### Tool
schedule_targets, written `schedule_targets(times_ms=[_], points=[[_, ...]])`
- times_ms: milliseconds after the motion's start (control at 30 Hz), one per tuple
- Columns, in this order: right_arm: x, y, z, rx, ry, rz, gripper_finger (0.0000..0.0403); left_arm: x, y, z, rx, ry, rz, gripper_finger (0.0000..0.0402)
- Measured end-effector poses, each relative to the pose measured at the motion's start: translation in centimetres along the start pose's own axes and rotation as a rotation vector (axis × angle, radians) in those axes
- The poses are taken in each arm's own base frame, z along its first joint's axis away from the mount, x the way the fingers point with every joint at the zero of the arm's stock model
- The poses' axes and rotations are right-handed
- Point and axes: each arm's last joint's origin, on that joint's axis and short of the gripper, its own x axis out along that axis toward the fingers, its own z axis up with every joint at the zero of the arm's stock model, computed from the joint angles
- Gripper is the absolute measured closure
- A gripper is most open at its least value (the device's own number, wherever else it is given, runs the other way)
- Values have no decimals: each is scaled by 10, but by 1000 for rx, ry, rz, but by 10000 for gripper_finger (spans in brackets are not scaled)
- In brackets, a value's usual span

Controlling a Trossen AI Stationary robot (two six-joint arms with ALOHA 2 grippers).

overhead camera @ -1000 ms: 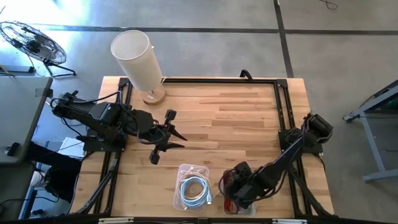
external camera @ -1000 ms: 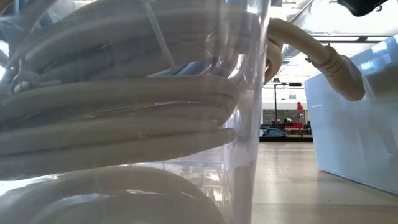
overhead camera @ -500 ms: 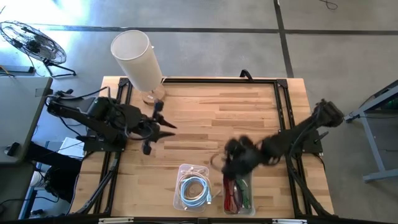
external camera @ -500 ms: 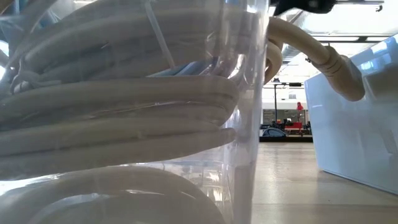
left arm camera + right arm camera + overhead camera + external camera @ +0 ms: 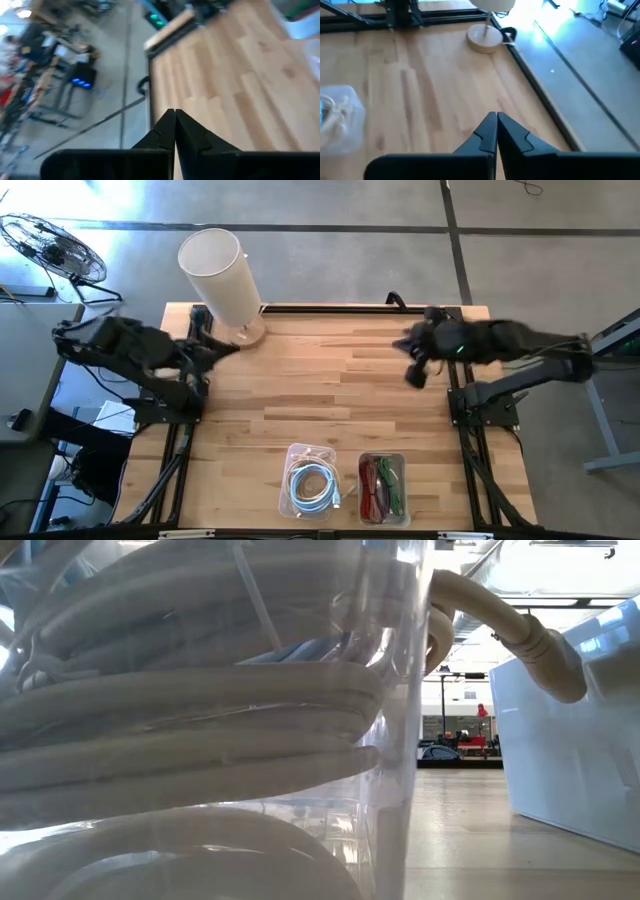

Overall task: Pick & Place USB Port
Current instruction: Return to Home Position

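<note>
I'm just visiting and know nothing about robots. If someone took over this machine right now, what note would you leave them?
Left gripper: shut, empty, by the table's far-left corner near the lamp base.
Right gripper: shut, empty, over the far-right part of the table.
Transparent bin, at the near edge: holds coiled white and blue cables.
Second bin, beside it: holds red and green cables.
Done: every cable in view lies in a bin.
Left: apparently only parking the arms.
</note>
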Motion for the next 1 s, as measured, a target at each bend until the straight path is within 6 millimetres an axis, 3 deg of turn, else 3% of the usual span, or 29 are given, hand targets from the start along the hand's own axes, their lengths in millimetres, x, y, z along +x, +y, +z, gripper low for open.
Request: schedule_targets(times_ms=[167,333,567,733,1000], points=[[-31,-42,-7,-61,-42,18,402,-21,4,-27,-85,-82,96,400],[-43,-62,-21,-97,-170,121,402,-20,-10,-54,-170,-186,173,400],[-12,-71,-75,-9,-362,320,402,6,-44,-84,-187,-199,230,401],[20,-73,-114,108,-410,343,403,21,-64,-100,-216,-214,207,401],[48,-66,-144,175,-457,354,403,35,-87,-121,-265,-268,162,401]])
